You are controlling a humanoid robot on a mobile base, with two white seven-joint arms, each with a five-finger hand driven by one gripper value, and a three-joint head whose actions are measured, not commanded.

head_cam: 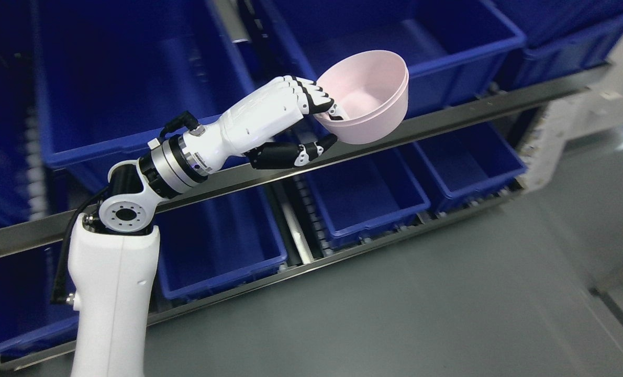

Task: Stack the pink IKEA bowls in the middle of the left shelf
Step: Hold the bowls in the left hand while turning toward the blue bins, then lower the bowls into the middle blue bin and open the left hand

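Note:
A pale pink bowl (370,99) hangs in the air, tilted, in front of the shelf's metal rail. My left hand (326,124) is shut on its near rim: the fingers (311,97) curl over the rim into the bowl and the thumb (311,151) presses under its outer wall. The white left arm rises from the lower left of the head view. The bowl sits level with the front edge of a blue bin (463,52) on the middle shelf. No other pink bowl shows.
Blue plastic bins fill the rack: large ones (133,78) on the upper level, smaller ones (364,199) below the slanted metal rail (447,112). Grey floor (421,303) spreads at the lower right. A white frame post (594,104) stands at right.

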